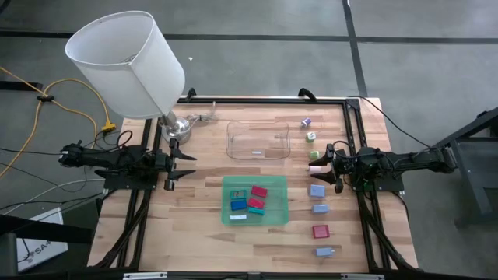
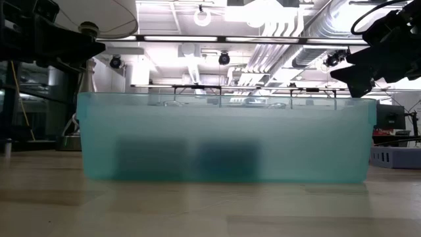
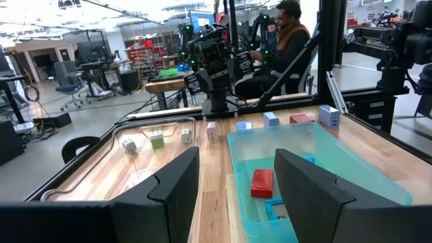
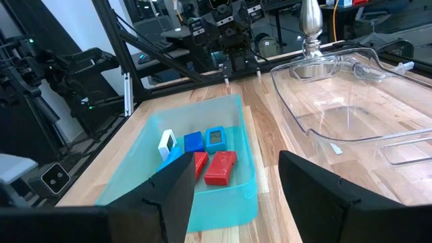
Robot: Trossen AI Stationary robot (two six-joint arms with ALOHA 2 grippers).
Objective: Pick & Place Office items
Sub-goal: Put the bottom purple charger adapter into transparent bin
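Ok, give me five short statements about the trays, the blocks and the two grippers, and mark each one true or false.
1. The green tray holds several blocks, red ones among them. True.
2. The clear tray is packed with blocks. False: no block shows in it.
3. A row of blocks lies on the table along the right side, including a red block. True.
4. The left gripper is clamped on a blue block. False: its jaws stand open and hold nothing, beside the left edge of the table.
5. The right gripper is down inside the green tray. False: it stands open at the right side, near the row of loose blocks.
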